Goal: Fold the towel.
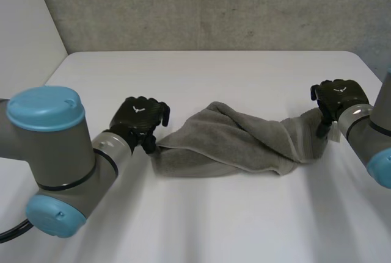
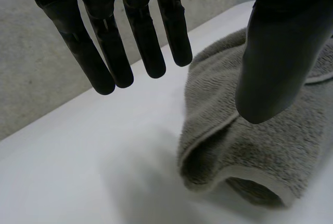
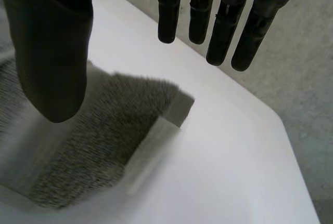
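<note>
Rumpled grey terry towel [image 1: 232,141] lies long-axis across white worktop [image 1: 201,226]. Left hand [image 1: 139,116] at one end, right hand [image 1: 339,95] at the other, equally near. Fingers [image 2: 145,42] of both straight, spread, holding nothing.

The crumpled towel [image 1: 229,141] lies across the middle of the desk [image 1: 208,74], the one thing in the way; beyond the towel, open desk runs to the concrete wall [image 1: 201,7]; in front of it, open desk again; the left hand [image 1: 139,116] crowds the towel's one end, the right hand [image 1: 338,97] the other, both with fingers straight.
</note>
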Robot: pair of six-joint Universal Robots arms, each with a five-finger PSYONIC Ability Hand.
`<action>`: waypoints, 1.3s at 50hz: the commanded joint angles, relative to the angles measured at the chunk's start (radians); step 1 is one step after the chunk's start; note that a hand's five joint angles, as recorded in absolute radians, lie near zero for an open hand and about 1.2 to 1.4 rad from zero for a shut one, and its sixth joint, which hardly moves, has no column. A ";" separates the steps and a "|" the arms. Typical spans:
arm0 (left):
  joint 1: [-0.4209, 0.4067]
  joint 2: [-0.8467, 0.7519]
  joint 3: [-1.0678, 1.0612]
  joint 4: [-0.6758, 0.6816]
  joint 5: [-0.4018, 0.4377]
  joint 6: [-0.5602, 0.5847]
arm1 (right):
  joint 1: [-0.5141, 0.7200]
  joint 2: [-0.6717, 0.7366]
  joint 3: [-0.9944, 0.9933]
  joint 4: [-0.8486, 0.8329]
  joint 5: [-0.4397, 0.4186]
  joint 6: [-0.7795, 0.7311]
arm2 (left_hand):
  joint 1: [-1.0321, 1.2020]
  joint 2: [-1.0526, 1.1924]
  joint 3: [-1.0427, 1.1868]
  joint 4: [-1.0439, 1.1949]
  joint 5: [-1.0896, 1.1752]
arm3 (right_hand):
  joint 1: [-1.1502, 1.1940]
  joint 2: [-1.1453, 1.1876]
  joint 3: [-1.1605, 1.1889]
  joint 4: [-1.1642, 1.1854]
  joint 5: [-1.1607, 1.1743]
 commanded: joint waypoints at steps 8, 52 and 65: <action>-0.048 -0.133 0.056 0.086 -0.059 0.003 | 0.157 -0.220 0.333 -0.108 -0.043 -0.161 | -0.108 -0.112 -0.105 -0.116 -0.269 | 0.044 0.045 0.047 0.051 0.082; -0.042 -0.297 0.186 0.137 -0.079 0.083 | 0.285 0.080 0.304 -0.444 0.086 -0.322 | -0.079 -0.083 -0.075 -0.087 -0.240 | 0.969 0.971 0.973 0.976 1.007; -0.044 -0.312 0.197 0.140 -0.079 0.085 | 0.277 -0.034 0.313 -0.446 0.087 -0.308 | -0.082 -0.085 -0.078 -0.089 -0.243 | 0.971 0.972 0.974 0.978 1.008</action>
